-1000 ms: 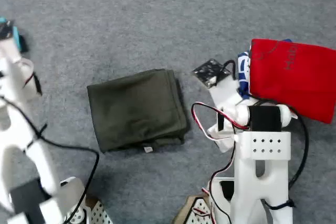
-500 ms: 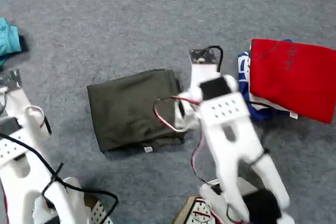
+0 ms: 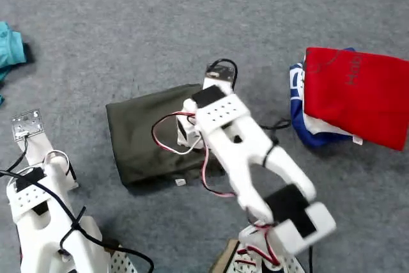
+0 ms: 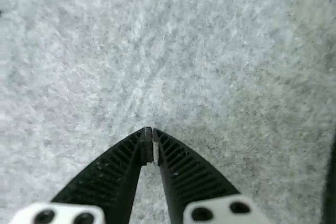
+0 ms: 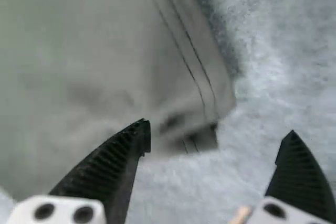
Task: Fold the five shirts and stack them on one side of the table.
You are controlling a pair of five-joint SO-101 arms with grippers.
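Grey bench (image 3: 128, 36) cover: felt-like, fuzzy, matt, rough nap.
Folded olive-green shirt (image 3: 144, 135): soft matt cloth, stitched seams along edge.
Folded red shirt (image 3: 358, 94): matt cloth, lying smooth.
Folded blue-and-white shirt (image 3: 297, 110) beneath: matt cloth.
Crumpled teal cloth (image 3: 9, 52): matt.
White arm shells (image 3: 243, 145): smooth hard plastic, slight sheen.
Black matt plastic, ribbed inner faces: left gripper (image 4: 148, 142), right gripper (image 5: 216, 129).

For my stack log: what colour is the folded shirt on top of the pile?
The top shirt is red; the high view shows it best.

The right tool (image 5: 217, 129) gapes wide above the olive shirt (image 5: 79, 51) corner.
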